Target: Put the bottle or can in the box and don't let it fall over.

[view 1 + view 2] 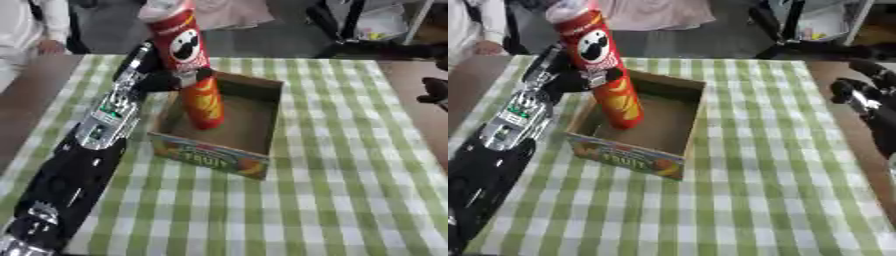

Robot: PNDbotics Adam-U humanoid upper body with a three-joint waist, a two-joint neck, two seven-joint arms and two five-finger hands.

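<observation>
box: open-topped brown cardboard box [262, 117] with printed fruit front, on green-and-white checked tablecloth [350, 190] | inside: tall red crisp can [194, 75] held by left hand at box's left part, right part free | box's left side: blocked by black left hand [157, 75] and arm | right of and in front of box: open cloth | far right of box: black right hand [859, 97]

Light: soft, even, fairly bright.
Shadows: faint inside the box [262, 107].
Glare: pale sheen on the tablecloth [350, 165].
Focus: both views blurry, edges smeared.
</observation>
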